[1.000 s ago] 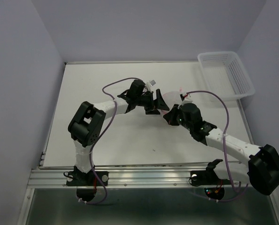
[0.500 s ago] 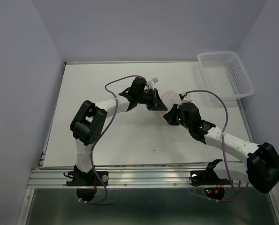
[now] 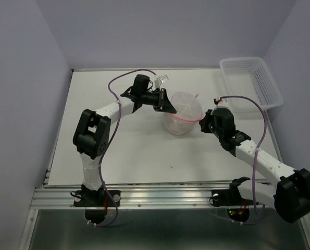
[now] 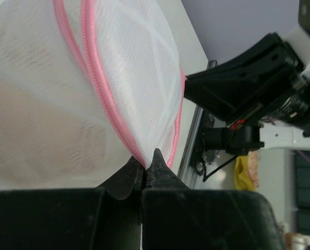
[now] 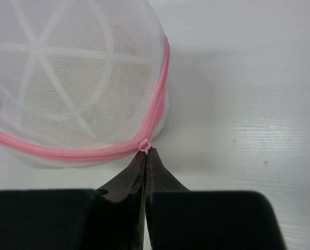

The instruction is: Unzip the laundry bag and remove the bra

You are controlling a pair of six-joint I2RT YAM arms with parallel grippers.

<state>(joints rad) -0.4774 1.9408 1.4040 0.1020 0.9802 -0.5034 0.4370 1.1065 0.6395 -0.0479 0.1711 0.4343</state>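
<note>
The laundry bag (image 3: 182, 112), a round white mesh pouch with pink piping, sits mid-table between both arms. My left gripper (image 3: 171, 108) is at its left side, shut on a pinch of mesh at the pink edge (image 4: 146, 165). From the bag's right, my right gripper (image 3: 202, 125) is shut on the small pink zipper pull (image 5: 145, 145), and the zipper (image 5: 92, 152) runs closed along the rim. The bra shows only as a pale peach tone (image 5: 76, 86) through the mesh of the laundry bag (image 5: 50, 47) (image 4: 66, 78).
A white plastic lattice basket (image 3: 251, 80) stands at the back right corner. The purple walls close in the table at the back and both sides. The right arm's black body (image 4: 248, 94) fills the space beyond the bag in the left wrist view.
My left gripper has gone from open to shut on the bag's edge and drawn back and left. The right gripper moved right, and the bag now shows stretched between them.
</note>
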